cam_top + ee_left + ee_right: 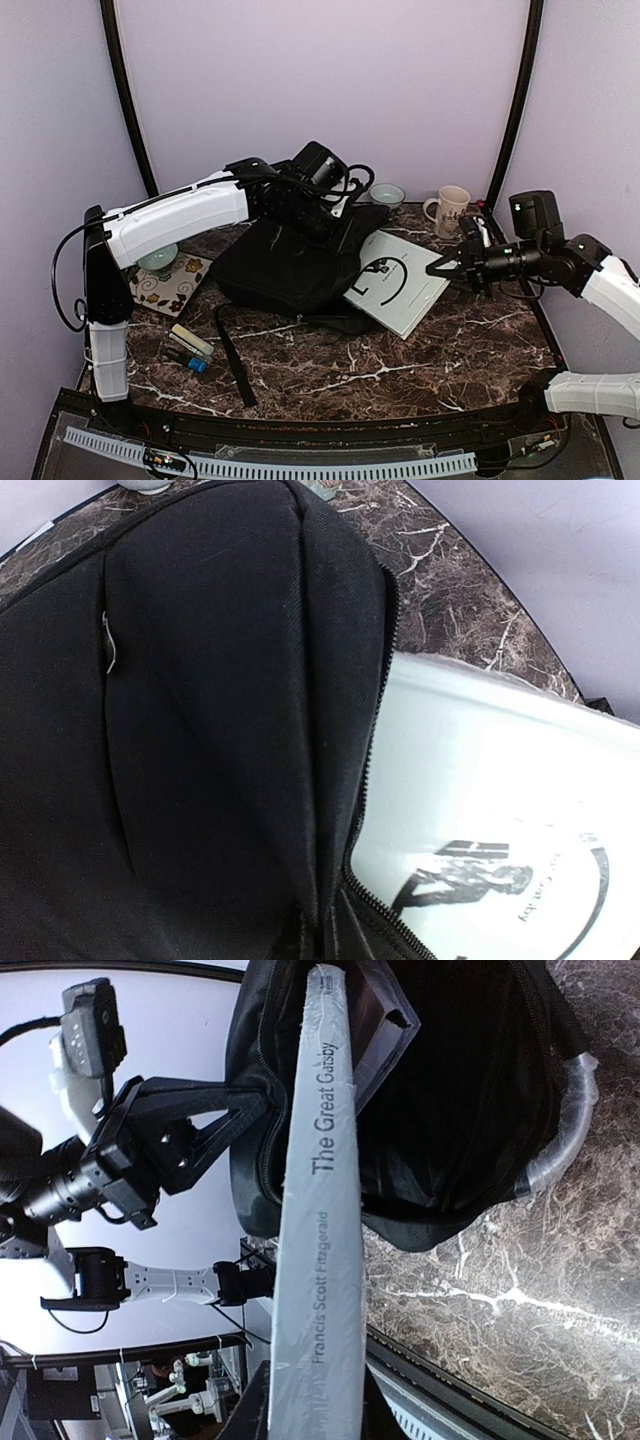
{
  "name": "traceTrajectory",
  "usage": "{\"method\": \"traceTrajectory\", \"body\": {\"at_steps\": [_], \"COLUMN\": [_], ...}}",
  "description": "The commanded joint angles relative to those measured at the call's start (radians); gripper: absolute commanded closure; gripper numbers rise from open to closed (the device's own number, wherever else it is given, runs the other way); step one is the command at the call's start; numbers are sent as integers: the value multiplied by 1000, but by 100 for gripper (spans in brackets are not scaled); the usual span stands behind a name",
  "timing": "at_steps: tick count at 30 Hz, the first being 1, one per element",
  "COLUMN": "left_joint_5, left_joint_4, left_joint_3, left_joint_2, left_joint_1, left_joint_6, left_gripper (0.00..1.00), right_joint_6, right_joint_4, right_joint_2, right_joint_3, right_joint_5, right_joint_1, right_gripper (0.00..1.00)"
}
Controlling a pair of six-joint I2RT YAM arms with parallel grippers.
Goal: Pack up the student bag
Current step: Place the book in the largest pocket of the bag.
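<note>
Two arms, one insert. Top: right gripper (438,267) clamps the white book's (400,285) outer edge; the bag (285,265) lies mid-table to its left, book's long axis aimed at the mouth. Left wrist: soft black weave, toothed zip (378,720), glossy cover. Right wrist: left gripper (258,1105) is pinched on the limp rim, and I see the book's flat grey spine entering.

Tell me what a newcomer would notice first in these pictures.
The big black student bag fills the middle of the marble table, its rim pinched by the left gripper. A white book, The Great Gatsby, sticks out of its mouth to the right, its outer edge held by the right gripper.
</note>
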Motion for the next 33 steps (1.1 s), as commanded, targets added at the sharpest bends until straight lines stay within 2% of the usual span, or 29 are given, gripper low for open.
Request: {"method": "traceTrajectory", "body": {"at_steps": [1,4,7,14,22,29,33], "left_joint_5": [121,210,245,318,415,416,391], "left_joint_4": [136,178,181,210,230,238,252], "left_joint_3": [-28,-52,-54,-49,-55,-62,-79], "left_joint_2": [-84,-100,-111,-137,-159,-166,-169], "left_joint_1": [9,9,9,9,8,7,7], "left_joint_6": [42,58,55,50,53,24,5], "left_gripper": [100,100,100,100,100,100,100], "right_joint_6": [9,132,190,206,189,141,109], "right_joint_4": [223,491,678,902,1002,954,900], "right_joint_2": [-66,-20,58,245,493,684,746], "right_joint_3": [-22,-121,-149,-77,47,214,260], "right_joint_5": [-131,-165,-177,-254,-320,-302,-277], "right_joint_1": [-6,-6,-6,-8,-9,-9,-8], "right_gripper": [100,100,100,100,100,100,91]}}
